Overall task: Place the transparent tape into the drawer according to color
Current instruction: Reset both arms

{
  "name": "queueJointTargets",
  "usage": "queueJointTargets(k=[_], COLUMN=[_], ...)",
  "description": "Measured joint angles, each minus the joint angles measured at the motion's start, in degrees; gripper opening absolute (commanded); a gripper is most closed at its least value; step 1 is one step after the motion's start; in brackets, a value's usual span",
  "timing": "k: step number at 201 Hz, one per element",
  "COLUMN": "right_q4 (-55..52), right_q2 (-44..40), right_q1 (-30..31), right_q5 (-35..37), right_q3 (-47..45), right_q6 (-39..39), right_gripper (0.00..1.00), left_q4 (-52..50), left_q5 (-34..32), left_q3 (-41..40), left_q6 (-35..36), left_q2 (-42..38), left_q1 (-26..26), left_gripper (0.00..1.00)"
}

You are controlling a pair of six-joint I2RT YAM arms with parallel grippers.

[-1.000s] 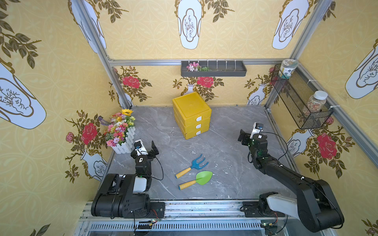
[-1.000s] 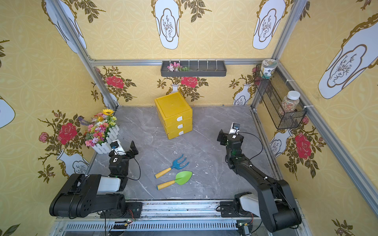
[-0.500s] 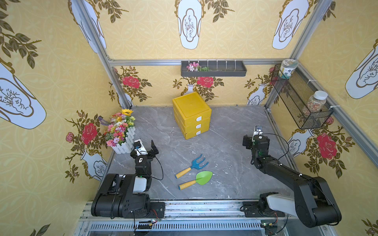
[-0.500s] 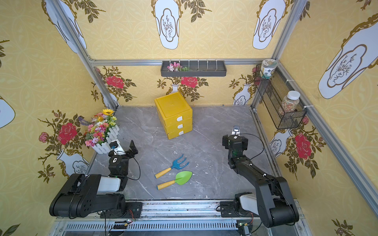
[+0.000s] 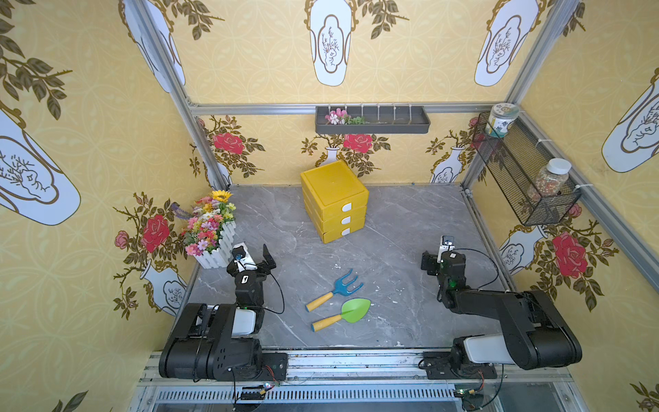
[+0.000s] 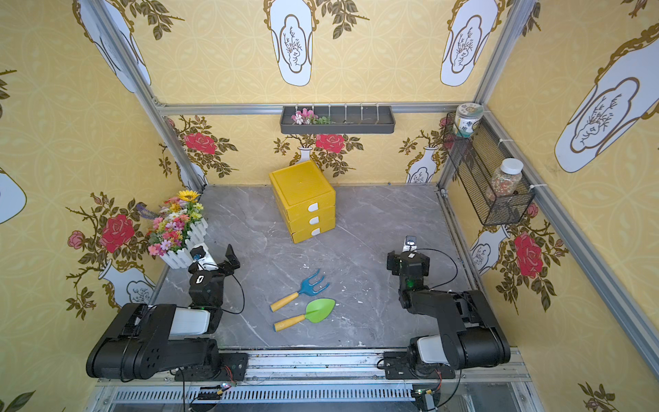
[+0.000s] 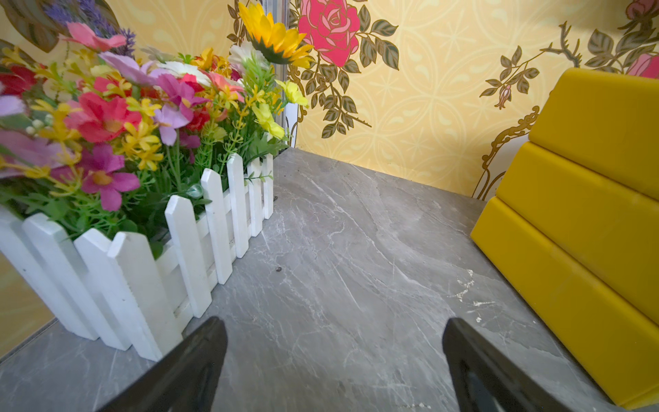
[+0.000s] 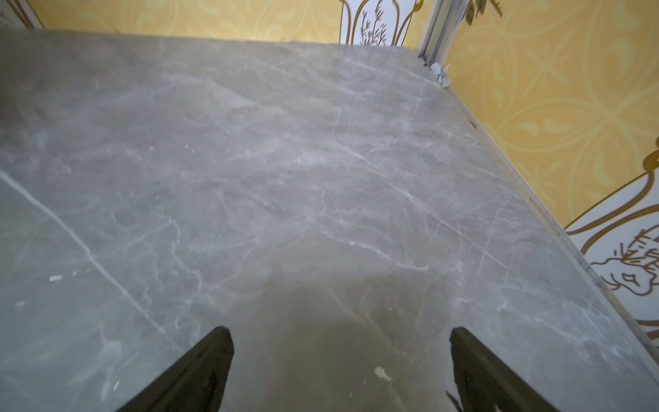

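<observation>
With left gripper point(image 7: 333, 323) and right gripper point(image 8: 341, 331) both gaping empty, I feared the left clipping the nearby flower box point(image 7: 178, 249).

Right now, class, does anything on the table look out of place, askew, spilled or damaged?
Little stands out. White flecks dot the table near the fork and trowel, like crumbs or chips. The drawer unit sits askew to the back wall, its drawers shut.

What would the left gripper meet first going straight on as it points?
Probably nothing before the back wall: the left gripper points between the flower box and yellow drawers, though depth is unclear.
</observation>
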Motion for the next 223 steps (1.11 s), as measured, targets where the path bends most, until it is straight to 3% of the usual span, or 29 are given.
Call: queueJointTargets(k=[55,223], right_q4=[4.63,5.79], right_q2=[1.86,1.9], right_q1=[-1.51,-1.88], right_q5=[-5.49,-6.64], right_q3=[-1.14,-1.18], right_q6=[0.02,0.83], right_gripper=[0.97,0.97], left_q4=[-0.13,-0.15], left_q5=[0.02,0.2], left_q3=[0.11,0.11], left_q6=[-0.13,-0.13], left_q2=[0.0,0.09], left_q1=[0.07,0.17], left_gripper=[1.0,1.0])
